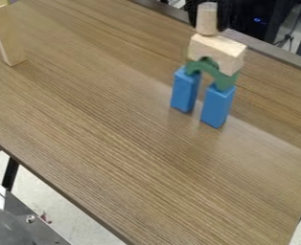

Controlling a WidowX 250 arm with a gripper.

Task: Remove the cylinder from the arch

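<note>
A brown wood-grain table (114,143) is spreading above a pale floor (53,206), a black leg (10,174) showing at left. Beyond it, blue light (259,20) is glowing amid dark equipment (246,10).

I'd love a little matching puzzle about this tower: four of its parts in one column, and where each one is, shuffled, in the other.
Column one
1. cylinder
2. thick wooden block
3. green arch
4. blue blocks

Column two
A. Spanning the gap between two upright pieces
B. Standing on the table
C. Highest of the four
D. Lying directly on the green piece

Right pairs: 1-C, 2-D, 3-A, 4-B
</note>
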